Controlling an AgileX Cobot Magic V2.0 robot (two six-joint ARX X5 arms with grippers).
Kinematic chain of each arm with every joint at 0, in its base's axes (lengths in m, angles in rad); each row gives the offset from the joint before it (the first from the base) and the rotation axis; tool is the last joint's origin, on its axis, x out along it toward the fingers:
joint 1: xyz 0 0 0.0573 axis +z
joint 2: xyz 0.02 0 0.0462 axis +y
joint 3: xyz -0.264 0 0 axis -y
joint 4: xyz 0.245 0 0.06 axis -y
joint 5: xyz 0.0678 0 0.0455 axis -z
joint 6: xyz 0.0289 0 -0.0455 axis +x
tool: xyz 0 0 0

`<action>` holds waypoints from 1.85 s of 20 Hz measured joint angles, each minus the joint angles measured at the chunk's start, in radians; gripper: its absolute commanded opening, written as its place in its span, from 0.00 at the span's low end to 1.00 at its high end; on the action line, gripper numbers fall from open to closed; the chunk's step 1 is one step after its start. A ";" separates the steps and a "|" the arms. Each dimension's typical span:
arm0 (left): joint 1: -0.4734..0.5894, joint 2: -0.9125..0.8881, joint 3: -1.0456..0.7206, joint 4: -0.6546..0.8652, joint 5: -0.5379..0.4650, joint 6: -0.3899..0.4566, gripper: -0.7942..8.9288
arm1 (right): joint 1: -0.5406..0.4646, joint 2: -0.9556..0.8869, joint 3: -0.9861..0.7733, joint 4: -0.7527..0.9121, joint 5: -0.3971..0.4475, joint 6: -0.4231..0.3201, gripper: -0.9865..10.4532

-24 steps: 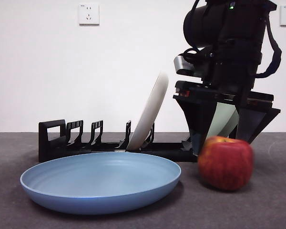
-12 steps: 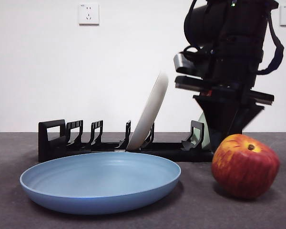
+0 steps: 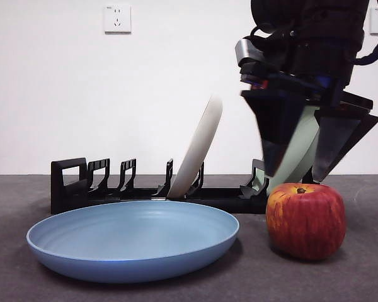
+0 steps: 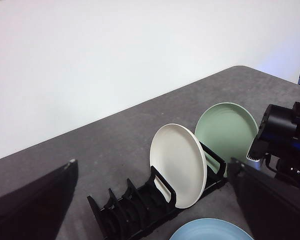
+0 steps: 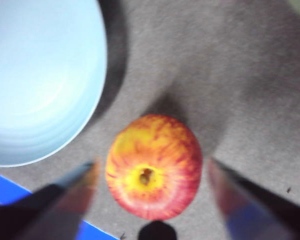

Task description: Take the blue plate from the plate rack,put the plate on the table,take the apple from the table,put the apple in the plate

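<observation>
The table (image 3: pixel 25 277) is seen as a dark grey surface carrying everything in the scene. On it, the plate rack (image 3: pixel 69 185) stands toward the back wall, with a cream-white plate (image 3: pixel 198 148) and a pale green plate (image 4: pixel 225 130) leaning in its slots. The blue plate (image 3: pixel 132 242) is already laid flat on the table in front of the rack, so the plate part of the task is judged done.

The step in hand is judged to be the taking of the apple (image 3: pixel 305 220). The apple is stood stem-up on the table, just beside the blue plate's rim and apart from it. The right gripper (image 3: pixel 305 179) is held just above the apple with its jaws spread wider than the fruit and nothing between them; in the right wrist view the apple (image 5: pixel 154 166) is seen centred between the two jaws.

For a sound grasp, the jaws should be lowered straight down until the widest part of the apple is bracketed, and then closed gently, since a round fruit is easily rolled aside by uneven contact.

The left gripper (image 4: pixel 150 200) is kept high and well away, wide open and empty.
</observation>
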 measured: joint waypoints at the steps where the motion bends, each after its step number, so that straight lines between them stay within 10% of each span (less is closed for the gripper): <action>1: 0.000 0.000 0.000 0.000 0.000 0.000 0.59 | 0.000 0.000 0.000 0.001 0.000 0.000 0.58; 12: 0.000 0.000 0.000 0.000 0.000 0.000 0.59 | 0.019 0.030 -0.046 0.017 0.004 0.001 0.56; 17: 0.000 0.000 0.000 -0.012 0.000 0.000 0.59 | 0.025 0.080 -0.056 0.018 0.034 0.004 0.08; 37: 0.000 0.000 0.000 -0.015 0.000 0.000 0.59 | 0.225 0.153 0.101 0.294 -0.029 0.019 0.08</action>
